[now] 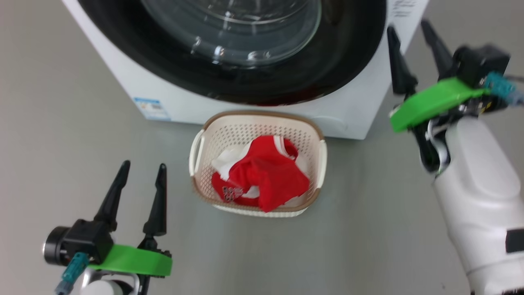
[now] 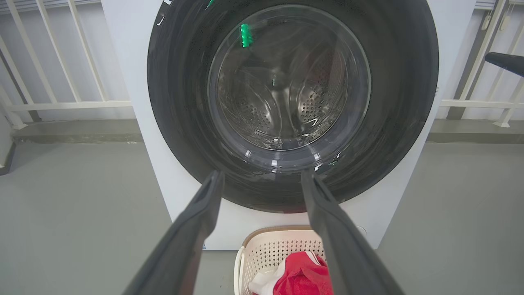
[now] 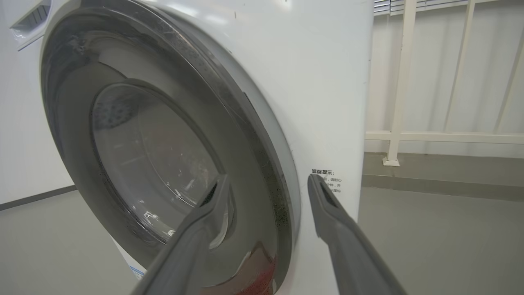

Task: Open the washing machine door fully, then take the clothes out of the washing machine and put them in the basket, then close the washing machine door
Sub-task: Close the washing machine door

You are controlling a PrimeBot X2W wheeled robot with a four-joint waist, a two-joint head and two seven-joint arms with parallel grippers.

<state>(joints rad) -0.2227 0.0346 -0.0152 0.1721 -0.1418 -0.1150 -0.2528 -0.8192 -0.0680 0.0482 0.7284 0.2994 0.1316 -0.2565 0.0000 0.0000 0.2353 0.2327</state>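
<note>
On the grey floor [image 1: 61,143] just in front of the washing machine [image 1: 352,110], the basket [image 1: 262,114] stands with the red clothes [image 1: 266,172] heaped inside it, white fabric showing beneath them. The washing machine door [image 1: 339,61] sits flush against the white front, its glass bowl showing the steel drum behind. The left gripper [image 1: 144,164] hangs low to the basket's left, well apart from it, its two dark fingers spread and holding nothing. The right gripper [image 1: 408,25] is raised by the machine's right front corner, fingers also spread wide and empty, one tip near the door's rim. A small blue label [image 1: 151,108] marks the machine's lower corner.
</note>
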